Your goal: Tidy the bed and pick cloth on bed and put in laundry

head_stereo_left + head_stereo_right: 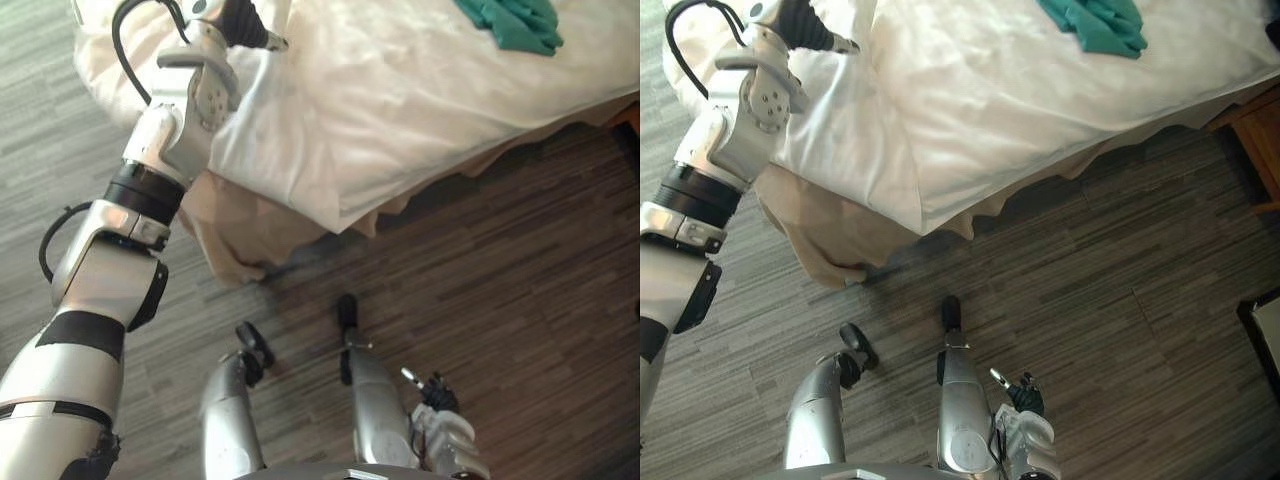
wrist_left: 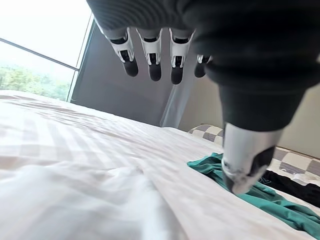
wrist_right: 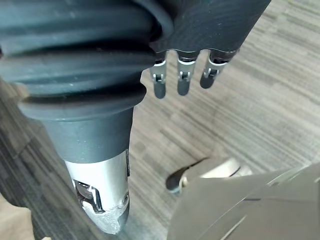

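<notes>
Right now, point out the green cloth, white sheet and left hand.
green cloth (image 1: 512, 25), left eye view, middle of the fabric.
white sheet (image 1: 400, 110), left eye view, flat top.
left hand (image 2: 152, 52), left wrist view, a finger.

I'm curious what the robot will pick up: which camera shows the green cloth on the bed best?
The left wrist view: the green cloth lies close on the white sheet, though the left hand's thumb covers part. Both eye views catch it from above, cut off at the top edge. The right wrist view faces the floor.
</notes>
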Controlling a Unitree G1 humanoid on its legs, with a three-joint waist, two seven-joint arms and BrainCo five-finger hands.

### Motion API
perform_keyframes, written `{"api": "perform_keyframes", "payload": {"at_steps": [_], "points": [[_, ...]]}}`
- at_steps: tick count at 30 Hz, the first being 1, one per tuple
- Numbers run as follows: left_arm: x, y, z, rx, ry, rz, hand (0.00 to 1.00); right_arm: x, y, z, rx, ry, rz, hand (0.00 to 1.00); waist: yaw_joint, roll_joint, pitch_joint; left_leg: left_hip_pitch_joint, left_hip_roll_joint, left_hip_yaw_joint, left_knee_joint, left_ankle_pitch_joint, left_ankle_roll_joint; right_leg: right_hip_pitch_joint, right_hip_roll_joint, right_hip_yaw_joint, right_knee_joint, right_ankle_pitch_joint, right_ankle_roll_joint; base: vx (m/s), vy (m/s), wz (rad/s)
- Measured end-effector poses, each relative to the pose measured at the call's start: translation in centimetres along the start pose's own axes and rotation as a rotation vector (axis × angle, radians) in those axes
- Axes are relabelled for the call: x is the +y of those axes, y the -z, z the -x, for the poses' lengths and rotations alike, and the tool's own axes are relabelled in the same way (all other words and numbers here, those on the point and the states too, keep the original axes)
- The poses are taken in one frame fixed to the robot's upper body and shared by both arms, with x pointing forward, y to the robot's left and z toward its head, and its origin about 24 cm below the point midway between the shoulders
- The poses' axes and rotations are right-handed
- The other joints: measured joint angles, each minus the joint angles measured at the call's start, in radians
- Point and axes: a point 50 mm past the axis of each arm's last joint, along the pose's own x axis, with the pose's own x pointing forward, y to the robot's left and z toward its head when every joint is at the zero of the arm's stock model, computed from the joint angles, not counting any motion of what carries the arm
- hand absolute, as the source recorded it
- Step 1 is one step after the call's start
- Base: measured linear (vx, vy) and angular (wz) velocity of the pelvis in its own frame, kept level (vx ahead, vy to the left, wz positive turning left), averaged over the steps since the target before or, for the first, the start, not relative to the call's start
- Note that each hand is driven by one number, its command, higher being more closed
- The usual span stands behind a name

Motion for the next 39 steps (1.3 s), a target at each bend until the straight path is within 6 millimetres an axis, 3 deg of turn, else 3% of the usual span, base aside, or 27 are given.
{"api": "perform_keyframes", "payload": {"at_steps": [2,5,12,14,17,19,22,24,26,29,30,31,33,39], "points": [[-0.2,-0.4,-0.6,0.029,0.018,0.016,1.0,0.7,-0.6,-0.1,-0.021,-0.025,-0.019,0.0,0.013,-0.005,0.008,-0.019,0.006,-0.001,0.013,-0.006,0.002,-0.017,0.001,-0.002,0.006,0.0,0.0,-0.01,-0.038,-0.03],[-1.5,0.6,-0.4,0.098,0.115,0.012,1.0,2.0,-1.1,-0.2,-0.038,-0.059,-0.04,0.0,0.02,-0.008,0.01,-0.021,0.01,0.0,0.017,-0.011,0.002,-0.017,0.002,-0.008,0.007,0.0,0.0,0.01,-0.039,-0.01],[-2.0,0.9,-0.3,0.125,0.191,0.09,1.0,2.7,-1.6,-0.4,-0.042,-0.077,-0.068,0.0,0.045,-0.009,0.01,0.0,0.014,-0.002,0.013,-0.012,0.002,0.01,-0.001,-0.033,0.013,-0.006,0.0,0.02,-0.041,0.05],[-2.9,1.0,0.3,0.122,0.218,0.116,1.0,2.6,-1.4,-0.4,-0.031,-0.076,-0.066,0.0,0.046,-0.01,0.009,0.039,0.012,0.0,0.007,-0.012,0.002,0.052,-0.006,-0.046,0.017,-0.017,0.0,0.03,-0.022,0.16],[-6.1,0.0,3.3,0.027,0.304,0.134,1.0,2.4,-0.4,-0.3,0.011,-0.068,-0.054,0.0,0.055,-0.021,-0.01,0.136,-0.014,-0.008,-0.041,-0.009,-0.005,0.139,-0.026,-0.085,0.03,-0.058,-0.005,0.05,-0.039,0.29],[-9.0,-0.3,7.3,-0.035,0.407,0.175,1.0,1.8,0.6,-0.1,0.051,-0.056,-0.035,0.0,0.068,-0.026,-0.066,0.17,-0.04,-0.02,-0.09,0.005,-0.016,0.168,-0.041,-0.104,0.029,-0.079,-0.005,0.09,-0.038,0.35],[-13.4,3.1,16.3,0.101,0.624,0.309,1.0,0.7,2.6,0.1,0.154,-0.024,0.001,0.0,0.068,-0.028,-0.128,0.262,-0.097,-0.044,-0.209,0.056,-0.029,0.249,-0.06,-0.137,-0.007,-0.095,-0.002,0.12,-0.038,0.37],[-14.1,5.1,20.2,0.212,0.689,0.37,1.0,0.1,3.2,0.1,0.192,-0.015,0.037,0.0,0.068,-0.028,-0.139,0.302,-0.115,-0.057,-0.254,0.082,-0.036,0.289,-0.062,-0.153,-0.031,-0.095,-0.003,0.16,-0.055,0.32],[-14.3,8.2,25.7,0.392,0.764,0.422,1.0,-1.1,4.0,0.2,0.247,0.01,0.081,0.0,0.068,-0.026,-0.148,0.362,-0.135,-0.084,-0.312,0.106,-0.044,0.364,-0.059,-0.185,-0.068,-0.095,-0.003,0.1,-0.046,0.36],[-14.1,10.1,31.4,0.556,0.841,0.465,1.0,-2.5,4.4,0.4,0.282,0.009,0.143,0.0,0.07,-0.023,-0.195,0.424,-0.158,-0.101,-0.387,0.134,-0.05,0.427,-0.055,-0.201,-0.113,-0.095,-0.006,0.07,-0.032,0.22],[-14.1,10.2,32.3,0.575,0.85,0.473,0.0,-2.7,4.3,0.3,0.283,0.008,0.159,0.0,0.07,-0.022,-0.201,0.436,-0.163,-0.103,-0.401,0.141,-0.051,0.438,-0.055,-0.201,-0.122,-0.095,-0.008,0.04,-0.006,0.15],[-14.0,10.3,33.8,0.607,0.87,0.48,0.0,-2.8,4.1,0.2,0.278,0.0,0.195,0.0,0.071,-0.019,-0.215,0.47,-0.175,-0.105,-0.444,0.159,-0.05,0.464,-0.055,-0.205,-0.142,-0.097,-0.017,0.0,0.003,0.08],[-13.9,10.5,34.6,0.634,0.864,0.491,0.0,-3.0,4.0,0.2,0.276,0.0,0.201,0.0,0.073,-0.016,-0.227,0.497,-0.183,-0.107,-0.485,0.179,-0.051,0.48,-0.053,-0.212,-0.158,-0.096,-0.029,-0.02,0.003,0.05],[-12.7,11.8,33.4,0.666,0.697,0.418,0.0,-4.1,5.0,0.8,0.323,0.001,0.232,0.0,0.065,-0.019,-0.266,0.558,-0.202,-0.124,-0.586,0.237,-0.047,0.519,-0.046,-0.23,-0.191,-0.089,-0.044,-0.05,0.013,0.06]]}}
